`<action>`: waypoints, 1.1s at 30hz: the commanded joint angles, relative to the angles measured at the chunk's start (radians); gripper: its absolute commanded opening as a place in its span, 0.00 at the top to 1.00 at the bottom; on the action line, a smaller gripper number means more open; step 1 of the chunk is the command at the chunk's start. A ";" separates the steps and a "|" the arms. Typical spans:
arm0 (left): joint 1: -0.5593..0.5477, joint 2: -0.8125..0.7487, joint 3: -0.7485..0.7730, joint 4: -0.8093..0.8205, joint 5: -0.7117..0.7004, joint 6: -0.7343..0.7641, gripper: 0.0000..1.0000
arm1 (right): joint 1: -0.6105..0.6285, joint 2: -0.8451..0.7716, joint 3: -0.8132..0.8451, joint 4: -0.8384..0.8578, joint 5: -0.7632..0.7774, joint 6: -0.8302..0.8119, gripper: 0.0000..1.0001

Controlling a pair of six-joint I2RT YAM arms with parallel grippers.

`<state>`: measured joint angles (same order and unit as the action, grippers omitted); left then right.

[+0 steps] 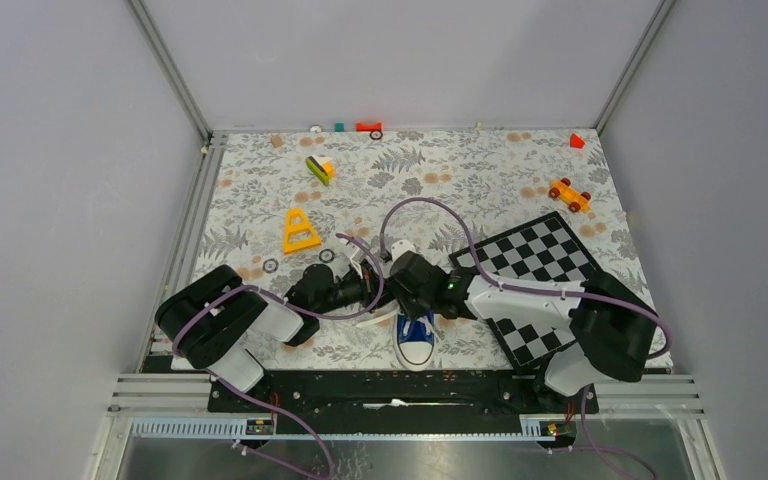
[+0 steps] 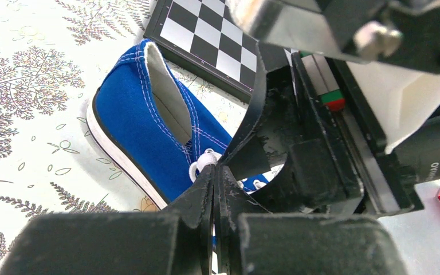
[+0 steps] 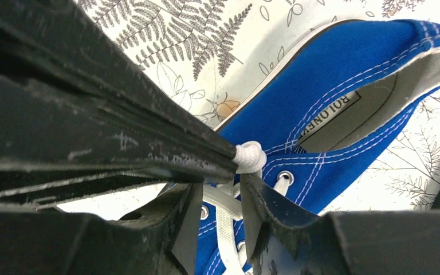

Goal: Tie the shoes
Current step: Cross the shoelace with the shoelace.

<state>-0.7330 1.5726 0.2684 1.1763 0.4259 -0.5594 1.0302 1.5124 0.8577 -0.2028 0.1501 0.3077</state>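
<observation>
The blue shoe (image 1: 416, 342) lies near the table's front edge, white toe cap towards the arm bases. Both grippers meet over its laced top. My left gripper (image 2: 215, 172) is shut, pinching a bunched piece of white lace (image 2: 205, 161) at its tips; in the right wrist view its dark fingers (image 3: 149, 143) come in from the left with that lace bunch (image 3: 250, 157). My right gripper (image 3: 222, 216) stands open just above the eyelets, a flat lace strand (image 3: 224, 220) running loose between its fingers. The shoe's heel opening (image 3: 372, 91) shows beyond.
A checkerboard (image 1: 540, 270) lies right of the shoe, under the right arm. A yellow triangle (image 1: 300, 232), a green-yellow toy (image 1: 320, 168), an orange toy car (image 1: 569, 195) and red blocks (image 1: 368, 126) sit farther back. Purple cables loop over both arms.
</observation>
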 commanded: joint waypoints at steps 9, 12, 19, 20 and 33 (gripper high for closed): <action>0.009 0.004 -0.004 0.082 0.021 -0.001 1.00 | 0.024 0.019 0.039 -0.024 0.173 0.016 0.91; 0.011 0.007 -0.006 0.084 0.021 0.000 1.00 | 0.024 -0.018 0.030 -0.029 0.165 0.014 0.93; 0.017 0.012 -0.007 0.092 0.022 -0.002 1.00 | 0.024 -0.113 0.003 -0.044 0.143 0.020 0.99; 0.019 0.012 -0.008 0.092 0.022 -0.002 1.00 | 0.024 -0.123 -0.002 -0.047 0.139 0.022 0.99; 0.030 0.006 -0.017 0.093 0.028 -0.005 1.00 | 0.024 -0.163 -0.025 -0.066 0.127 0.039 1.00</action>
<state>-0.7109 1.5818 0.2646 1.1999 0.4347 -0.5602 1.0496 1.3941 0.8391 -0.2573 0.2687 0.3302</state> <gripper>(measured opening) 0.009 0.023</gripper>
